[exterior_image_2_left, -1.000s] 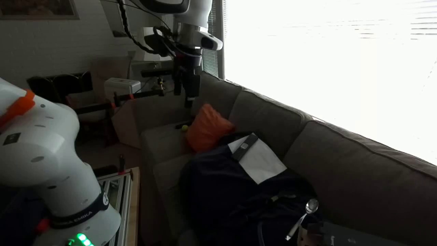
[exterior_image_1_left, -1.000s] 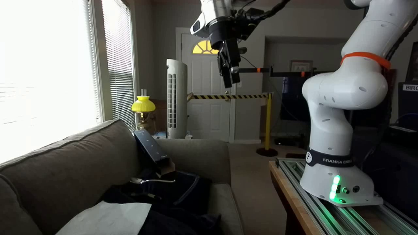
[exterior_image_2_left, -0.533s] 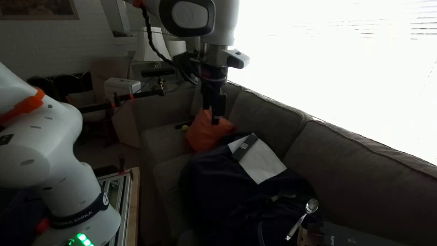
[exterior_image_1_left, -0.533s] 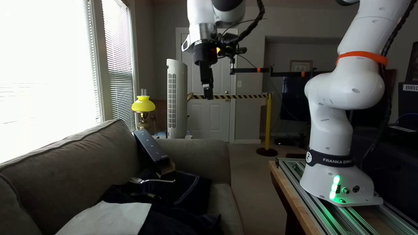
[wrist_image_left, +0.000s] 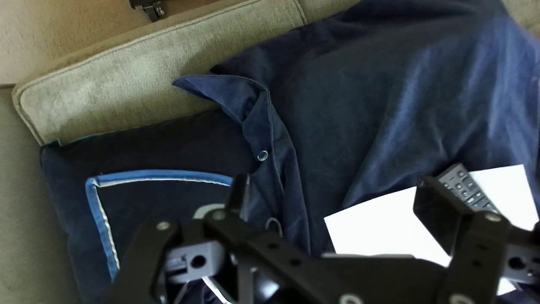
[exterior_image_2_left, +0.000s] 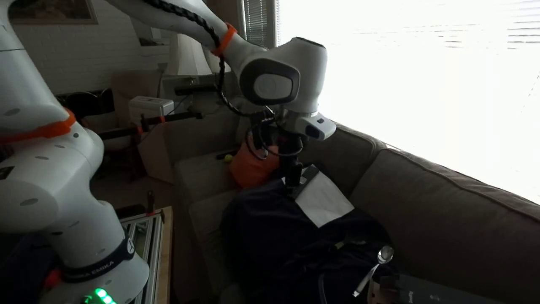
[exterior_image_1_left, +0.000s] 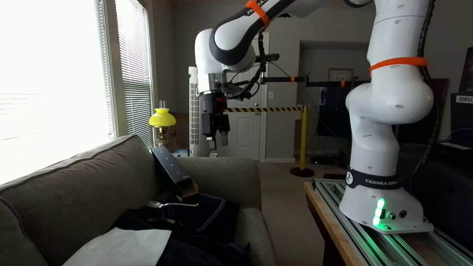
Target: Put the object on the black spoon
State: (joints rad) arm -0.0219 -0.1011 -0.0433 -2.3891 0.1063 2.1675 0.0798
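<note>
Claw (exterior_image_1_left: 218, 142): fingers spread wide, nothing between them; hangs well above the couch (exterior_image_1_left: 92, 181), tips pointing down. Under it, in the wrist view, one finger hides part of the remote (wrist_image_left: 467, 190), aslant on white paper (wrist_image_left: 379, 230) over dark cloth (wrist_image_left: 363, 93). Task says only "object"; remote seems likeliest, though a small piece (exterior_image_2_left: 340, 245) with a yellowish end also lies on the cloth, nearer the spoon (exterior_image_2_left: 384, 255). Spoon looks silver, not black; lies just beside the box (exterior_image_1_left: 172, 166), apart from the paper.

Step in hand, by my reading: reach for the pick. Best to centre the remote between the fingers, turn to grip across its narrow side, come down slowly; paper may slide, cloth may sag. Later, lower it level; it could tip off the spoon
</note>
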